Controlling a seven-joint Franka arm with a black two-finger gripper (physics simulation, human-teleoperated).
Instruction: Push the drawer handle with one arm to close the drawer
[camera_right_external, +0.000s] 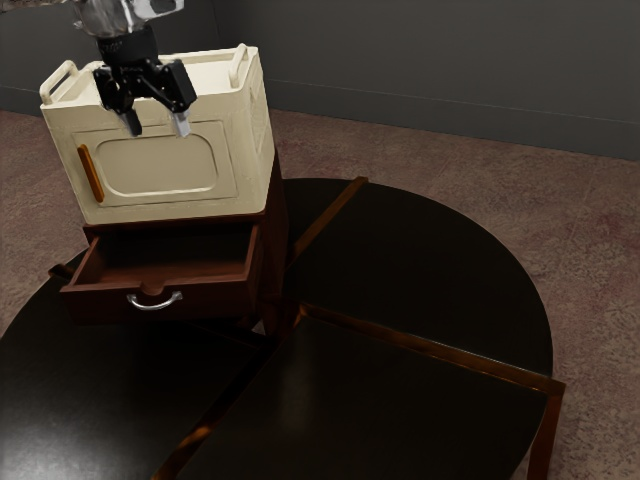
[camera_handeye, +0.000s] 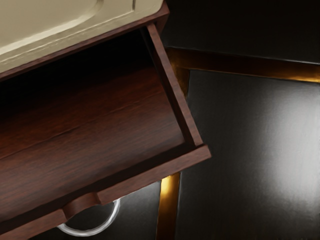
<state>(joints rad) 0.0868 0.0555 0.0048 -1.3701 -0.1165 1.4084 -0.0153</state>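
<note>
My gripper (camera_right_external: 156, 125) hangs in the exterior view's upper left, in front of the cream box and well above the drawer, its two fingertips apart with nothing between them. The dark red wooden drawer (camera_right_external: 170, 296) is pulled out of its cabinet, and its inside is bare. A silver curved handle (camera_right_external: 155, 302) is fixed to the middle of the drawer's front; nothing touches it. Seen from my hand, the drawer (camera_handeye: 95, 125) lies below, with the handle (camera_handeye: 92, 232) beyond a notch in its front board.
A cream box (camera_right_external: 155, 165) with an orange handle (camera_right_external: 91, 174) stands on top of the drawer cabinet. Both are on a round black table (camera_right_external: 430, 270) with brown wooden strips. A grey wall rises behind.
</note>
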